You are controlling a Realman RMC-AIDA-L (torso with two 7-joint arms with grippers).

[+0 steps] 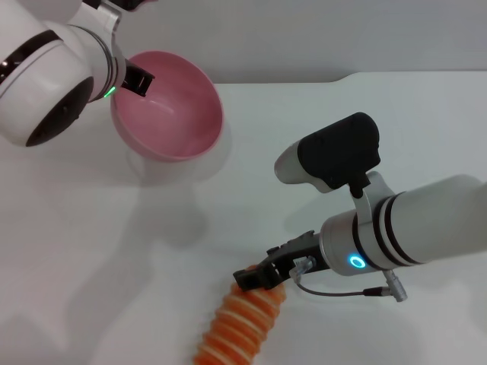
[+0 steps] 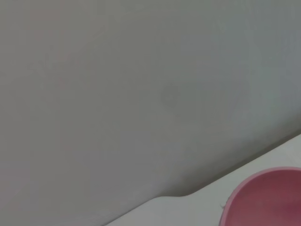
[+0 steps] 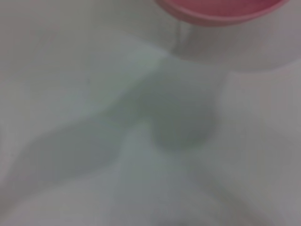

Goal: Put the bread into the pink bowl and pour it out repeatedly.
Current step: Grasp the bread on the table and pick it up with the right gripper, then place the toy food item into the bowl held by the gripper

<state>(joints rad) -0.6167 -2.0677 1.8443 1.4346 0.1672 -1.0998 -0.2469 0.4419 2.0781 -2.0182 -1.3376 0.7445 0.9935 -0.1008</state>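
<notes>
Lying on the white surface (image 1: 91, 251) at the near edge of the head view: the bread (image 1: 240, 323), its long axis slanting from the near left up toward the far right, lower end cut off by the frame. Sitting right at the loaf's far end: the right tool (image 1: 259, 278), dark fingertips touching the topmost segment. Too small to confirm any grip on that end, so not possible to tell whether grasping or merely resting there. Clearly the nearer arm to the loaf; the left one is well apart at the far left.

Hanging up there above the surface: the pink bowl (image 1: 179, 106), tilted with its mouth facing forward and toward the right, empty inside. Gripping its rim on the left side: the left tool (image 1: 137, 80), a dark finger hooked over the edge, clamped on the bowl. Showing only a slice of pink rim in each wrist view (image 2: 263, 197) (image 3: 221, 12).

Judging the coming move: needing to carry the loaf up and away to the far left, toward that open mouth, lengthwise end first.

Appearing orange-brown with pale cream stripes across ridged, rounded segments, roughly as long as the bowl is wide, likely to swing when held by one end.
</notes>
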